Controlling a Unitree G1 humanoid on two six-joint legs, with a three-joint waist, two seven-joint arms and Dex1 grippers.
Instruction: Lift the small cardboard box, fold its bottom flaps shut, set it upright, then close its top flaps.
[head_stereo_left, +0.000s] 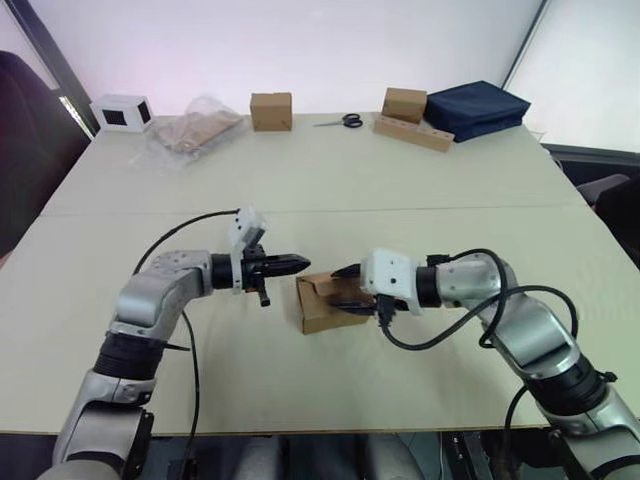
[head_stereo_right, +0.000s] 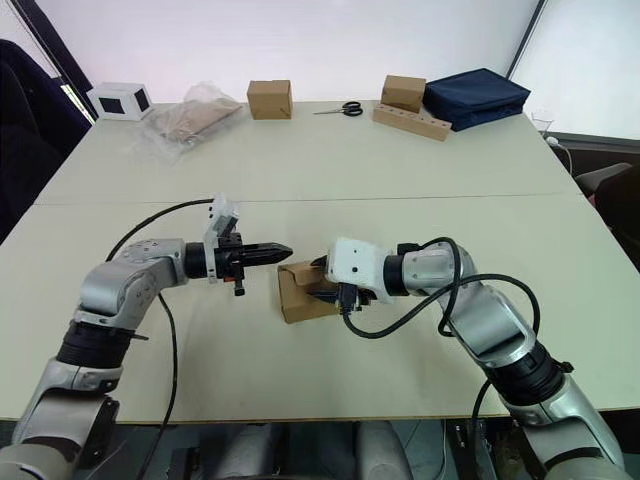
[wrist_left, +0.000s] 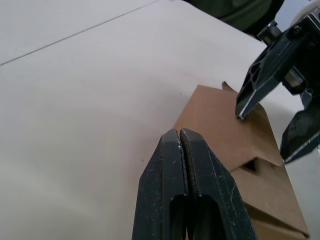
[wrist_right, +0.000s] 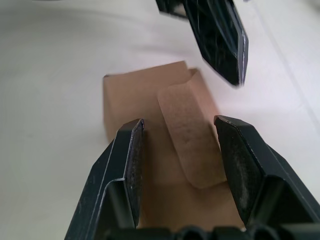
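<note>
The small cardboard box (head_stereo_left: 322, 306) lies on the table between my two grippers, near the front middle. A loose flap (wrist_right: 187, 135) lies across its upper face. My right gripper (head_stereo_left: 347, 290) is open at the box's right side, one finger above the box and one beside it, straddling that flap. My left gripper (head_stereo_left: 303, 264) is shut and empty, pointing right, its tip just above the box's upper left edge. In the left wrist view the shut fingertips (wrist_left: 180, 136) hover short of the box (wrist_left: 225, 135).
Along the table's far edge are a white box with a dark window (head_stereo_left: 121, 111), a plastic-wrapped cardboard stack (head_stereo_left: 195, 130), two more brown boxes (head_stereo_left: 271, 110) (head_stereo_left: 404, 103), scissors (head_stereo_left: 345, 121), a wooden block (head_stereo_left: 412, 132) and a dark blue bag (head_stereo_left: 477, 108).
</note>
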